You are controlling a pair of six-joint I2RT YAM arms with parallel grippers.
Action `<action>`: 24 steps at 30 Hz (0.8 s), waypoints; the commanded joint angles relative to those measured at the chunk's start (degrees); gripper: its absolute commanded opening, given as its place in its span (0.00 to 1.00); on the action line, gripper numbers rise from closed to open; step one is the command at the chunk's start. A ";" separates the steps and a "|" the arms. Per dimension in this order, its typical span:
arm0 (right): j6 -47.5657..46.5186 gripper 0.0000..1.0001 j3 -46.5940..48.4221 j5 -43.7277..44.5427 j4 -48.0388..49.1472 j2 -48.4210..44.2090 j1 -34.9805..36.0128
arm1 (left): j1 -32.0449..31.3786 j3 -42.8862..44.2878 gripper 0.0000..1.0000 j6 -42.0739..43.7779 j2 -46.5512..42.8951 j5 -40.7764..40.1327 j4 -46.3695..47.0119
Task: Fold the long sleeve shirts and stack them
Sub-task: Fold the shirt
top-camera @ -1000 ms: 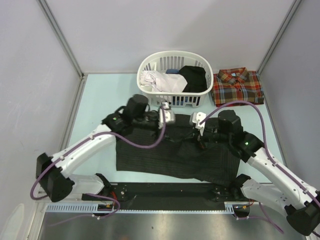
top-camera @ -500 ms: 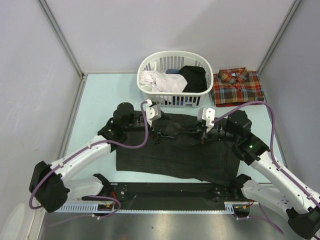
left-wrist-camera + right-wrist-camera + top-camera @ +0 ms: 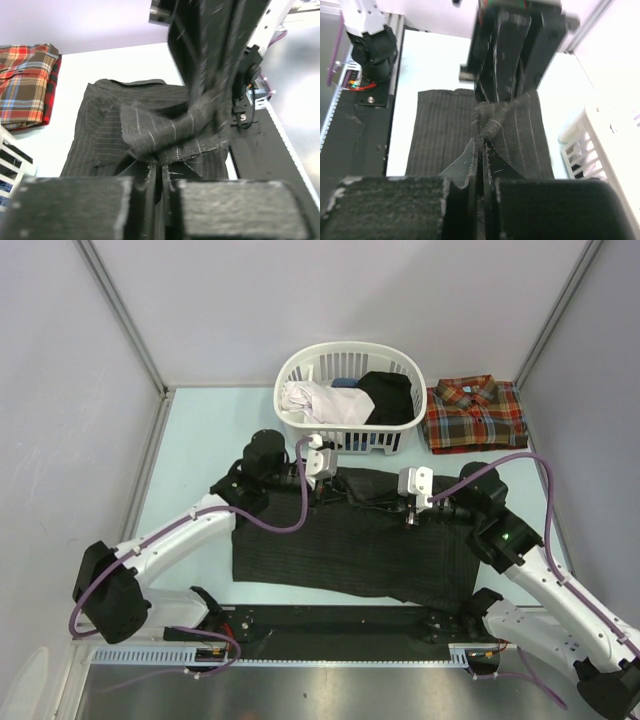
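The black pinstriped shirt (image 3: 350, 552) lies spread across the middle of the pale table (image 3: 195, 440), and both grippers are close together in the air, well above it. From each wrist camera the picture is much the same. The left fingers (image 3: 85, 210) are pressed together with a bunched ridge of striped cloth caught between them, and the right fingers (image 3: 390, 210) are likewise closed on a twisted pinch of the same fabric. The two pinches nearly meet, and the cloth is bunched between them in the air. The rest of the shirt is flat, and its near right corner reaches the black rail (image 3: 330, 620) by the arm bases. The plaid flannel shirt (image 3: 474, 416) is already folded, lying in the far right corner just beside the basket, which holds white, blue and black laundry. To my eye this is the start of a fold on the dark shirt: a bunch of cloth is held up, but the far edge still lies flat. The next move would call for the right gripper to open and let go while the left keeps hold of the cloth.
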 commanded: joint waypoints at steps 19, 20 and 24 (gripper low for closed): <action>-5.44 0.92 -2.42 22.57 -23.40 -15.66 -16.68 | -18.76 20.94 0.00 20.92 -2.07 -34.87 -51.09; -5.62 0.93 -2.24 22.39 -23.40 -15.05 -18.95 | -21.56 20.41 0.00 20.66 -1.98 -36.12 -51.26; -6.76 0.96 -1.02 18.98 -23.22 -9.53 -25.47 | -29.30 16.81 0.00 21.27 -3.20 -40.52 -50.39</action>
